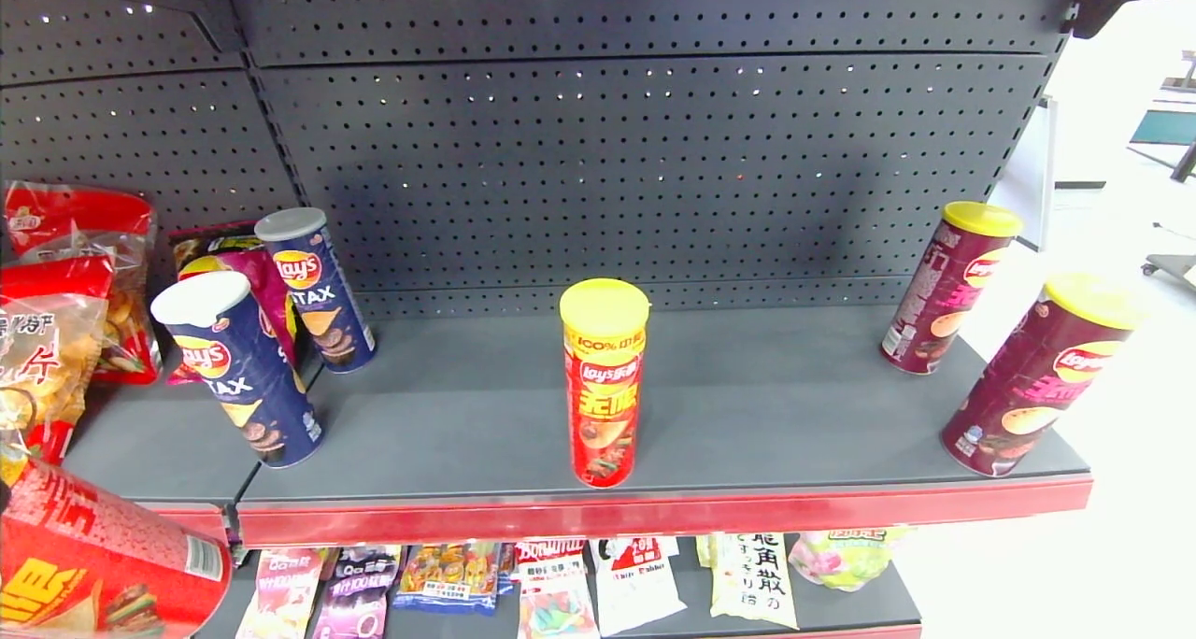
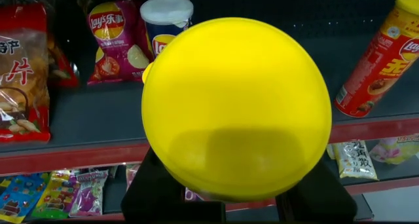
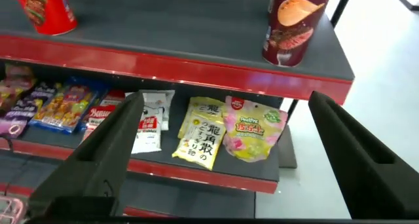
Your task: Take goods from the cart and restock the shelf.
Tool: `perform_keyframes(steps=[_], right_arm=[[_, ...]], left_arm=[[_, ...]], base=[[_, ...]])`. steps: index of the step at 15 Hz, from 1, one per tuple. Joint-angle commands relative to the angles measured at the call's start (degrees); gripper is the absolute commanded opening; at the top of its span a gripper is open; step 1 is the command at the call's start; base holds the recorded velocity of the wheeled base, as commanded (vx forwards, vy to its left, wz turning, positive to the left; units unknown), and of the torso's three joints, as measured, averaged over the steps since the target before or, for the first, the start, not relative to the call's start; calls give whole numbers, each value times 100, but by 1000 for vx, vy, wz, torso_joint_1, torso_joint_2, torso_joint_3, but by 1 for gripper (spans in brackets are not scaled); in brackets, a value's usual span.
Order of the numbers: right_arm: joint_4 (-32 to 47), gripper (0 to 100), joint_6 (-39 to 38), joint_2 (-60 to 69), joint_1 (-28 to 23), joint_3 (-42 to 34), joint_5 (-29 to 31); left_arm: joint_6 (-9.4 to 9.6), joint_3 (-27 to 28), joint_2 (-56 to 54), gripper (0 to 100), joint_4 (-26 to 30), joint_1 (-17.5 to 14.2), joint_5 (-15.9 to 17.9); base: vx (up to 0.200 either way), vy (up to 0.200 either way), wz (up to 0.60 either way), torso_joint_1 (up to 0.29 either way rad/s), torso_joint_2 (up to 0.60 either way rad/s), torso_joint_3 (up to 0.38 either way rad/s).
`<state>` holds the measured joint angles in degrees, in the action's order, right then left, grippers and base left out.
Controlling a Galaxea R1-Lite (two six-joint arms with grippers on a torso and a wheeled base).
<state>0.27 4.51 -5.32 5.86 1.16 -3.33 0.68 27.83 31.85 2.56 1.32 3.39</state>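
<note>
A red chip can with a yellow lid (image 2: pixel 236 106) is held in my left gripper (image 2: pixel 234 209), whose black fingers (image 2: pixel 152 194) are shut on its body; the lid faces the wrist camera. In the head view this held can (image 1: pixel 93 564) lies tilted at the lower left, in front of and below the grey shelf (image 1: pixel 747 405). A matching red can (image 1: pixel 603 382) stands upright mid-shelf near the front edge. My right gripper (image 3: pixel 226 103) hangs open and empty in front of the lower shelf (image 3: pixel 216 175), below a maroon can (image 3: pixel 291 24).
Two blue cans (image 1: pixel 238 368) (image 1: pixel 318 289) lean at the shelf's left beside snack bags (image 1: pixel 56 331). Two maroon cans (image 1: pixel 948 289) (image 1: pixel 1042 377) stand at the right end. Several snack packets (image 1: pixel 561 583) lie on the lower shelf. Bare shelf lies either side of the standing red can.
</note>
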Motion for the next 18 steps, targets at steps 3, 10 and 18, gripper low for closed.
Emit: perform_keyframes(steps=[3, 10, 18], right_arm=[[-44, 100, -29, -31, -164, -2, 113], [-27, 100, -337, 496, -560, -107, 122], [-27, 100, -381, 505, -560, -116, 157]], left_arm=[[2, -59, -65, 0, 8, 0, -5], [2, -155, -65, 0, -10, 0, -5], [2, -146, -21, 0, -27, 0, -5]], base=[[0, 0, 0, 0, 0, 0], [0, 0, 0, 0, 0, 0], [0, 0, -75, 0, 0, 0]])
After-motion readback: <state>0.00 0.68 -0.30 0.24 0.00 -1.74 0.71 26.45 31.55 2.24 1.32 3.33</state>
